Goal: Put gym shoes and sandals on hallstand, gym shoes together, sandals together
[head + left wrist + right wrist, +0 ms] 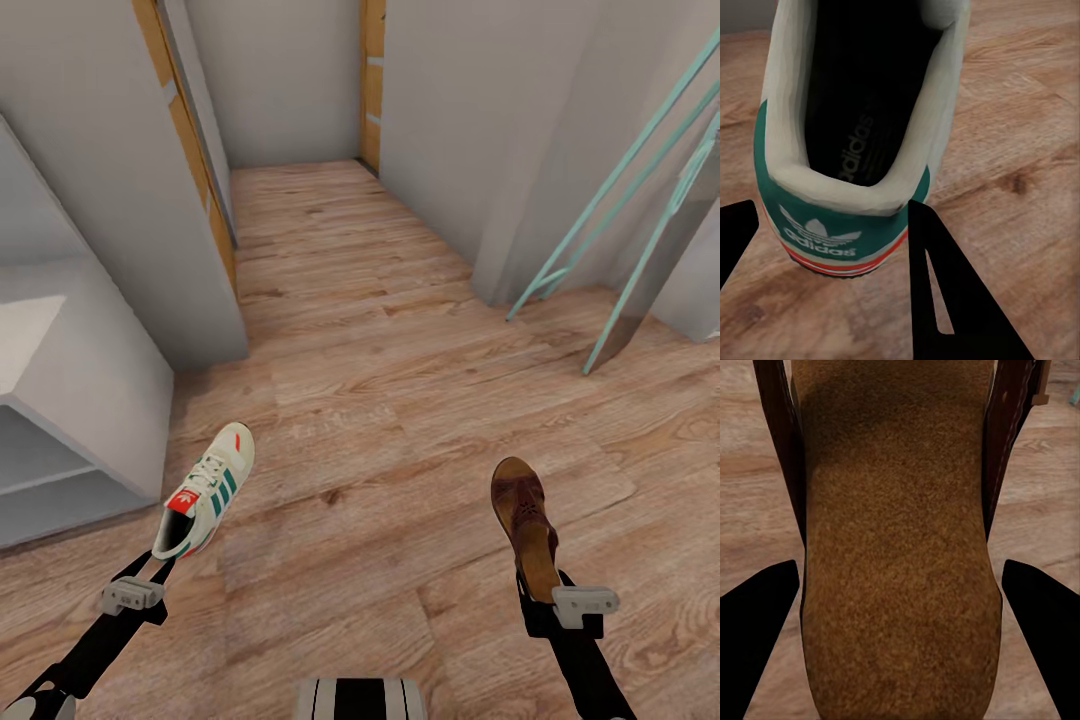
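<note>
while the left gripper [160, 565] is clamping a gym shoe [205, 489] by its heel, the right gripper [540, 600] is pinching a sandal [525, 525] at the heel end; both raised over corridor floor [380, 400], w/ hallstand [70, 400] just left.

Open corridor floor [400, 400] ahead
</note>
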